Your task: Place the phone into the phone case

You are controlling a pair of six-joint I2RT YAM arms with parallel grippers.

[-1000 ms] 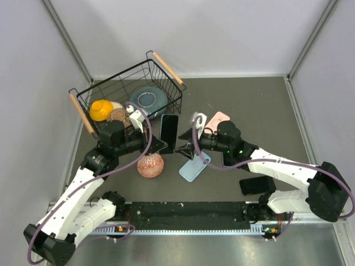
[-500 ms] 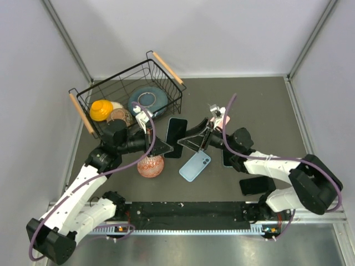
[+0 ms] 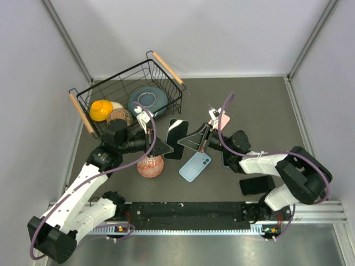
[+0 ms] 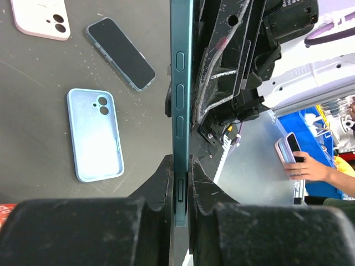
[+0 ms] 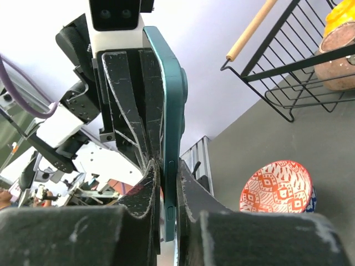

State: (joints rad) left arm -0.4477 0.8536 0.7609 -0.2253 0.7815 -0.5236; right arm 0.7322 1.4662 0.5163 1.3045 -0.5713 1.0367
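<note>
over the dark worktop (image 3: pixel 260 105), left jaws and right jaws both pinch the teal phone (image 4: pixel 181 111), held on edge between them. the pale blue case (image 3: pixel 194 166) lies flat close by, a red bowl (image 3: pixel 150 165) near its left. a wire basket (image 3: pixel 167 68) fills the far-left corner; open worktop runs right to grey walls (image 3: pixel 194 33).

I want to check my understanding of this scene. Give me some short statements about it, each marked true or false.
The left gripper and the right gripper both clamp the phone. True.
The light blue case already holds the phone. False: it lies empty on the table.
The red patterned bowl sits inside the basket. False: it stands on the table, outside it.
A second dark phone lies on the table. True.
</note>
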